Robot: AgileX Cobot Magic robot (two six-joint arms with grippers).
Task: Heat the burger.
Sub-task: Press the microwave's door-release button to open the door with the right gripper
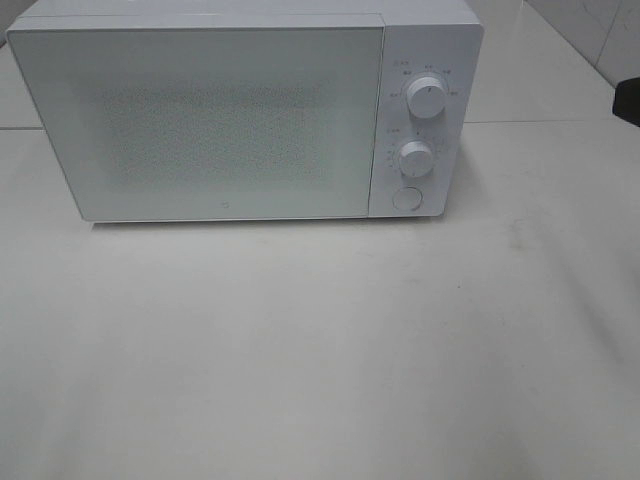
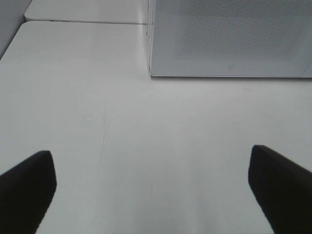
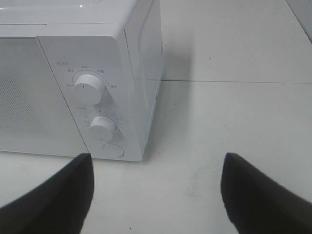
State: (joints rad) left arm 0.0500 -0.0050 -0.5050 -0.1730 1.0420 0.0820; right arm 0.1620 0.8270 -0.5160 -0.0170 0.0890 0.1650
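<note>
Underneath, wide white bench [image 1: 320,350], glossy, crossed by a thin seam toward the back. Standing on its far half, white microwave [image 1: 430,40], front turned to the high camera. Filling most of that front, door [image 1: 200,120], shut, its pale dotted window too faint to see through. Right of the door, narrow control panel [image 1: 445,130]. Hovering over the bench before the door's left corner, left tool [image 2: 153,190], released, dark fingers [image 2: 27,190] spread wide with only bench between them. Hovering near the panel corner, right tool [image 3: 156,195], likewise released, grasping nothing, not touching the microwave. Burger's whereabouts: cannot tell, out of sight in all three views. On the panel, upper knob [image 1: 428,97], lower knob [image 1: 415,157] and, lowest, round button [image 1: 406,198].
</note>
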